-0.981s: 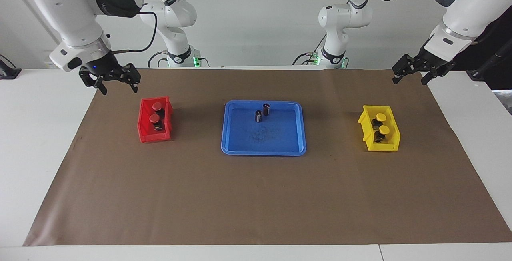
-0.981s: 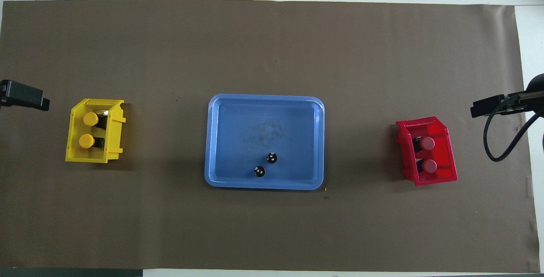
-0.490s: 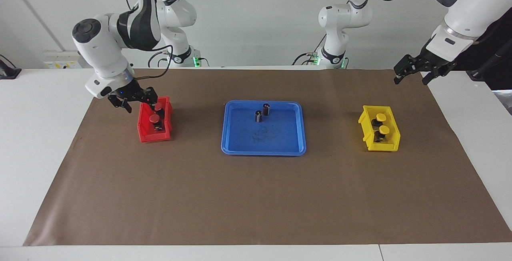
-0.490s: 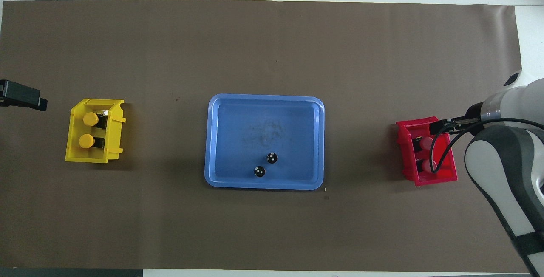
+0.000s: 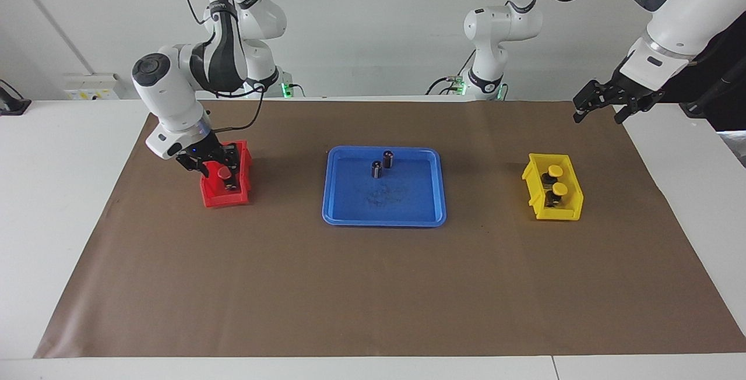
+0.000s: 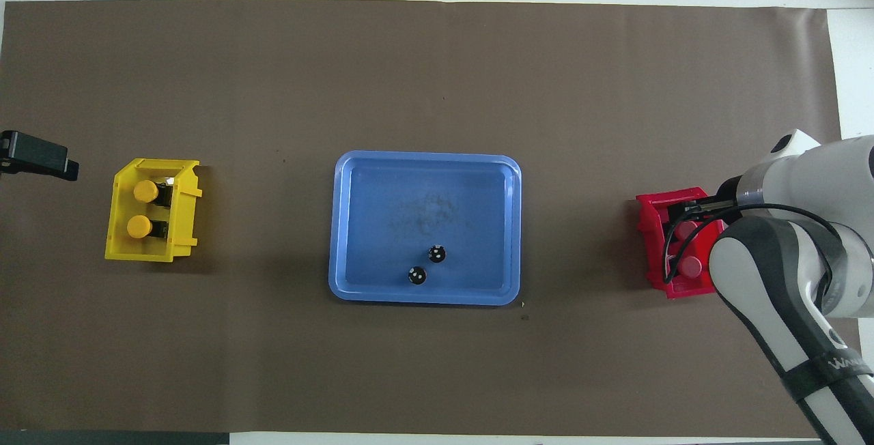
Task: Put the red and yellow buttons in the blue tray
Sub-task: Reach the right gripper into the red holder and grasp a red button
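Observation:
Two red buttons sit in the small red bin [image 5: 224, 199]. One [image 5: 224, 173] shows in front of my right gripper [image 5: 217, 163]; the other, nearer to the robots, is covered by the gripper's fingers. The gripper is above the bin, part open. In the overhead view the button nearer to the robots shows, and the gripper partly covers the other one [image 6: 689, 266]. Two yellow buttons [image 5: 555, 170] [image 5: 559, 189] sit in the yellow bin [image 5: 568, 211]. The blue tray [image 5: 384, 221] lies mid-table. My left gripper [image 5: 603, 106] waits open in the air over the mat at its own end.
Two dark capless cylinders [image 5: 377, 169] [image 5: 388, 159] stand in the tray, in the part nearer to the robots. A brown mat [image 5: 373, 287] covers the table. The red bin is toward the right arm's end, the yellow bin toward the left arm's end.
My right arm has swung in and come down to above the red bin. The left arm has barely moved.

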`<state>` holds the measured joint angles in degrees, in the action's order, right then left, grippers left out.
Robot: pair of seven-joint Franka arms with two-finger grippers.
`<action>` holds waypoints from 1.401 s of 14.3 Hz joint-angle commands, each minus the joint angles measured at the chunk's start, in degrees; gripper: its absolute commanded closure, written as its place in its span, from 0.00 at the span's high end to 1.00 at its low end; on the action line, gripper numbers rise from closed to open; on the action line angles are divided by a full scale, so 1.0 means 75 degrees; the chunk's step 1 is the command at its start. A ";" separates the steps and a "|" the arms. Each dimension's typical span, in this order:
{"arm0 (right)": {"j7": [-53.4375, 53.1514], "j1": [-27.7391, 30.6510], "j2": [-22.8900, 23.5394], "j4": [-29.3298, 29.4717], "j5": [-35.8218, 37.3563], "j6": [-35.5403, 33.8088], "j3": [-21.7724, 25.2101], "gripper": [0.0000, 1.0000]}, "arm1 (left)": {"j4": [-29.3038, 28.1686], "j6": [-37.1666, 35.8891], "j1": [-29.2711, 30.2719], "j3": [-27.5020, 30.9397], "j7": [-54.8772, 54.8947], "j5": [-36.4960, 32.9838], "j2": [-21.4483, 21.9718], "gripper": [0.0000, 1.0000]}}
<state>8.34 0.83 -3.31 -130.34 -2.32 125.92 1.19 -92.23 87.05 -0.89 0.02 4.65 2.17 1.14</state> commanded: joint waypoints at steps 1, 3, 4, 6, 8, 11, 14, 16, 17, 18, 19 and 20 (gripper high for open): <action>-0.0023 -0.0005 -0.0086 -0.0293 -0.0112 0.0250 -0.0007 0.69 | -0.0499 0.0240 0.0025 0.0008 0.0060 -0.0007 0.0352 1.00; -0.0022 -0.0005 -0.0109 -0.0364 -0.0112 0.0320 -0.0007 0.68 | -0.0499 0.0241 0.0025 0.0008 0.0060 -0.0007 0.0352 1.00; 0.0001 0.0007 -0.0121 -0.0457 -0.0112 0.0390 -0.0007 0.67 | -0.0499 0.0241 0.0025 0.0008 0.0060 -0.0007 0.0352 1.00; 0.0304 0.0076 -0.0098 -0.0539 -0.0112 0.0496 -0.0007 0.67 | -0.0557 0.0252 0.0025 0.0008 0.0060 -0.0007 0.0375 1.00; 0.0469 0.0112 -0.0086 -0.0634 -0.0112 0.0532 -0.0007 0.67 | -0.1093 0.0787 0.0025 0.0008 0.0083 -0.0007 0.0608 1.00; 0.0516 0.0112 -0.0121 -0.0692 -0.0112 0.0543 0.0005 0.67 | -0.2465 0.2054 0.0060 0.0020 0.0119 -0.0031 0.1067 1.00; 0.0692 0.0147 -0.0144 -0.0751 -0.0112 0.0555 0.0005 0.66 | -0.2841 0.2443 0.0060 0.0008 0.0130 -0.0324 0.0892 1.00; 0.0763 0.0183 -0.0156 -0.0797 -0.0112 0.0555 0.0005 0.65 | -0.3262 0.2828 0.0118 0.0020 0.0223 -0.0324 0.0903 1.00; 0.0774 0.0194 -0.0156 -0.0809 -0.0112 0.0555 0.0005 0.64 | -0.3531 0.3109 0.0200 0.0020 0.0247 -0.0324 0.0903 1.00; 0.0798 0.0194 -0.0168 -0.0809 -0.0112 0.0555 0.0005 0.62 | -0.3755 0.3344 0.0200 0.0020 0.0259 -0.0324 0.0903 1.00; 0.0867 0.0194 -0.0168 -0.0809 -0.0112 0.0555 0.0005 0.59 | -0.4012 0.3532 0.0212 0.0020 0.0271 -0.0324 0.0915 0.99; 0.0880 0.0194 -0.0168 -0.0821 -0.0112 0.0543 0.0005 0.56 | -0.4212 0.3731 0.0224 0.0020 0.0283 -0.0324 0.0915 0.99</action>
<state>12.76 1.33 -3.28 -134.97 -2.32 128.90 1.56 -119.10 111.22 0.30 0.22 5.76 0.76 6.17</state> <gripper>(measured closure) 0.374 0.009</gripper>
